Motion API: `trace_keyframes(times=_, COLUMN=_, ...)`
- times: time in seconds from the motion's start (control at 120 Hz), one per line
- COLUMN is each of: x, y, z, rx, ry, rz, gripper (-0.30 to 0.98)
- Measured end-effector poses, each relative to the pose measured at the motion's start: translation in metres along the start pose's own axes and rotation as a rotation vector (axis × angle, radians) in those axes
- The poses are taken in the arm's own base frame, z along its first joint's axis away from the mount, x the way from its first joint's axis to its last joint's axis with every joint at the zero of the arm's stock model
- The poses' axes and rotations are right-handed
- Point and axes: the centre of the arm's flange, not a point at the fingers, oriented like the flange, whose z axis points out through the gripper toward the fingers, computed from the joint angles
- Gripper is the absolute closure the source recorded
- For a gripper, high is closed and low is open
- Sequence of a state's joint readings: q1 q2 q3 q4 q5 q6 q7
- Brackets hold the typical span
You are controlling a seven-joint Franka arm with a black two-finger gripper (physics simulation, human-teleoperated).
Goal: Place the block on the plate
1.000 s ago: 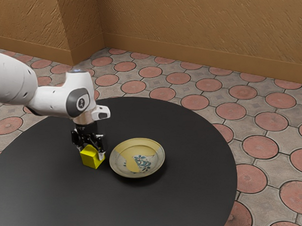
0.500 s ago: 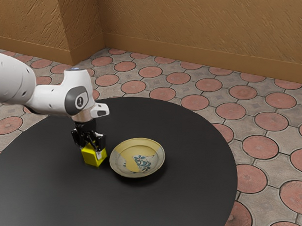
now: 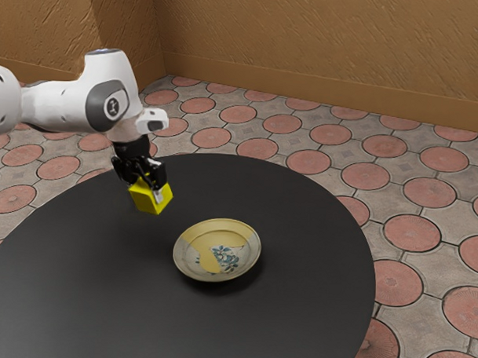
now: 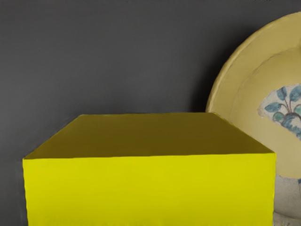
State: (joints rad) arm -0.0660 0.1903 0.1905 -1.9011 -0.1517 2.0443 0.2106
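My gripper (image 3: 149,188) hangs above the round black table (image 3: 300,216), gripping the yellow block (image 3: 145,199) clear of the surface. In the exterior view one finger lies against a side face; the opposite contact is hidden, but the raised block makes a grip on both sides the sound reading. The block hangs inside the table's far-left curve as the exterior view shows it. The plate (image 3: 215,251) rests on the table, nearer the exterior view's right edge than the block is, with bare table around it. Nothing lies on the plate, so the lift looks done and the carry and lowering remain.

In the wrist view the block sits close under the hand, its edges straight and its faces flat. Part of the plate shows just beyond one side of it, with blue leaves painted on the plate's inner surface. Dark tabletop lies past them both.

I judge the block light and stiff, unlikely to squash, though its smooth faces could slip or twist under a shallow hold. The best grip is across opposite upright faces, near their middle, with moderate pressure. The plate looks like brittle ceramic, so the block should clear the raised rim, come down gently over the centre, and be released only once it sits flat.
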Motion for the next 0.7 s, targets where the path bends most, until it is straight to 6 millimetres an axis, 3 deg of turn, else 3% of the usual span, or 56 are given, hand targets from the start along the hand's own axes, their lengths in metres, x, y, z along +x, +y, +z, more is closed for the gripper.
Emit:
trace_keyframes(times=0.183, x=0.004, y=0.072, z=0.001, rx=-0.033, ry=-0.015, rz=0.122, gripper=0.32)
trace_keyframes(times=0.367, x=0.008, y=0.123, z=0.013, rx=-0.06, ry=-0.038, rz=0.205, gripper=0.32)
trace_keyframes(times=0.483, x=0.016, y=0.139, z=0.038, rx=-0.069, ry=-0.077, rz=0.23, gripper=0.32)
trace_keyframes(times=0.7, x=0.023, y=0.135, z=0.087, rx=-0.075, ry=-0.15, rz=0.224, gripper=0.32)
